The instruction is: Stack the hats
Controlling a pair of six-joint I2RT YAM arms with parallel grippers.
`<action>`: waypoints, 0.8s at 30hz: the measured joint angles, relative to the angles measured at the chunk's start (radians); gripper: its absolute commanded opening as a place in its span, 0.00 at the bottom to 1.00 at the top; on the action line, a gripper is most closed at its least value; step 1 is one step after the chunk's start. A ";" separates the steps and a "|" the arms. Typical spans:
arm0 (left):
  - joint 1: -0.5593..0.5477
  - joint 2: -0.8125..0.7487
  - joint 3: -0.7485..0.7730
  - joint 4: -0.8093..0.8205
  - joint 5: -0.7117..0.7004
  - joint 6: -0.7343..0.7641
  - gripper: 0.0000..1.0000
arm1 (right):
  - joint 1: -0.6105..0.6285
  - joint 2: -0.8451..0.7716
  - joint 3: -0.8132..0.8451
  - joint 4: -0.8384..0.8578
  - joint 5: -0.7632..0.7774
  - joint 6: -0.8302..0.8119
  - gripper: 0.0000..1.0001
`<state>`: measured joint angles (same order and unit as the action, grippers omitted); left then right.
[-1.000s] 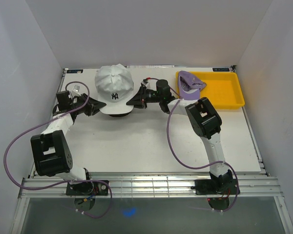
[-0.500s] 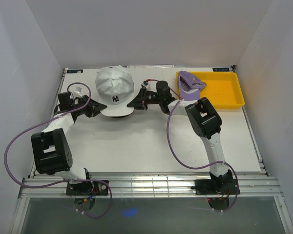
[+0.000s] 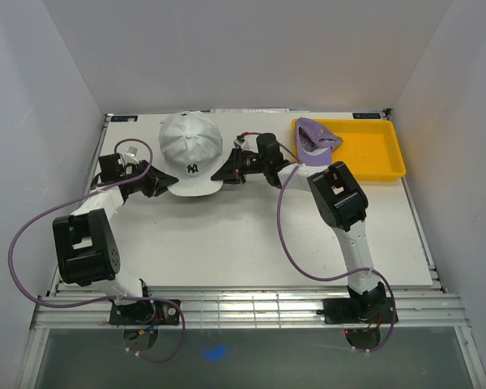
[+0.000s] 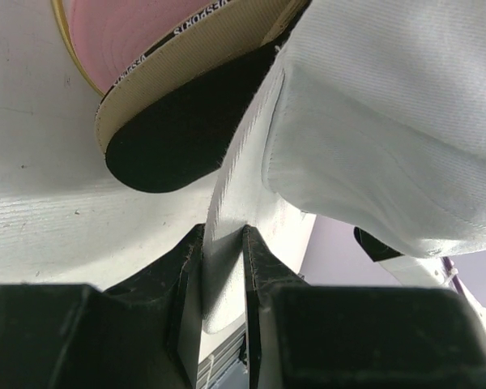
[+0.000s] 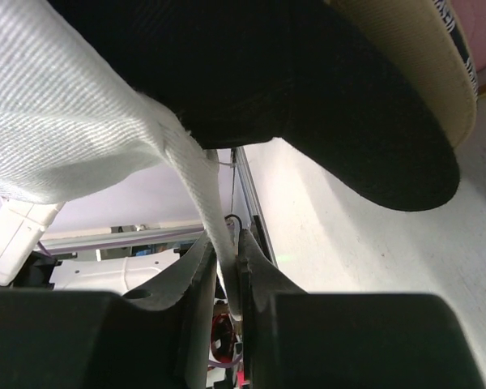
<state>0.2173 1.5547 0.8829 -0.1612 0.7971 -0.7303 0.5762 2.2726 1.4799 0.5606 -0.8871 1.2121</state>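
Observation:
The white cap with a dark logo (image 3: 191, 151) sits on top of a stack at the back middle of the table. My left gripper (image 3: 164, 183) is shut on its brim at the left (image 4: 227, 243). My right gripper (image 3: 225, 169) is shut on its edge at the right (image 5: 219, 235). Under the white cap the wrist views show the black cap's brim (image 4: 174, 134), a tan cap's rim (image 4: 202, 49) and a pink cap (image 4: 121, 28). The black brim (image 5: 364, 130) also shows in the right wrist view. The purple cap (image 3: 314, 139) lies at the left end of the yellow tray (image 3: 373, 150).
The yellow tray stands at the back right of the white table (image 3: 251, 235). Purple cables loop from both arms over the table. White walls close the back and sides.
Both grippers have moved the white cap slightly toward the near side and lowered it onto the stack. The purple cap and tray have not moved.

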 measured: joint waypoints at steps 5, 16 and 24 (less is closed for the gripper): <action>-0.002 0.010 0.008 -0.012 -0.007 0.009 0.00 | 0.000 0.000 0.018 -0.049 0.003 -0.028 0.13; -0.016 0.014 0.014 -0.023 -0.043 0.028 0.00 | 0.000 0.000 0.031 -0.115 0.021 -0.088 0.14; -0.020 0.021 0.019 -0.035 -0.054 0.035 0.13 | 0.000 0.000 0.037 -0.141 0.028 -0.103 0.17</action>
<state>0.1974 1.5761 0.9024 -0.1963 0.7429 -0.6952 0.5762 2.2726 1.5166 0.4194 -0.8589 1.1095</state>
